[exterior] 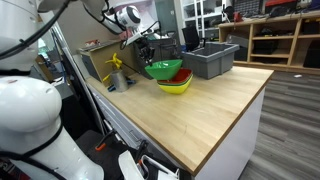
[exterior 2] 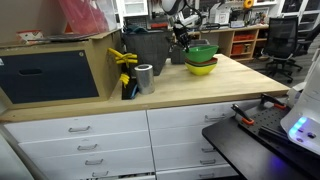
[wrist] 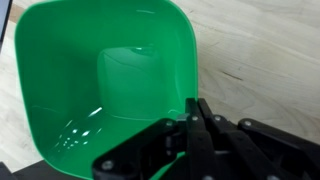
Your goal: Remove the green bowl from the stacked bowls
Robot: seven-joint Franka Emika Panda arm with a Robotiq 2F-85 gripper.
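The green bowl (wrist: 110, 80) fills the wrist view, with bare wood showing beside it. My gripper (wrist: 195, 115) is shut on the bowl's rim, one finger inside and one outside. In both exterior views the green bowl (exterior: 163, 69) (exterior 2: 202, 51) is held slightly tilted over the stacked bowls, a red bowl (exterior: 181, 76) inside a yellow bowl (exterior: 176, 88) (exterior 2: 202, 68). The gripper (exterior: 148, 58) (exterior 2: 183, 45) holds the bowl's edge on the side facing the arm. I cannot tell whether the green bowl still touches the red one.
A grey plastic bin (exterior: 211, 60) (exterior 2: 150, 50) stands just behind the bowls. A yellow-and-black tool (exterior: 117, 72) (exterior 2: 127, 60) and a silver roll (exterior 2: 145, 77) stand near a large box (exterior 2: 60, 65). The wooden table (exterior: 200, 110) drops off at its front edge.
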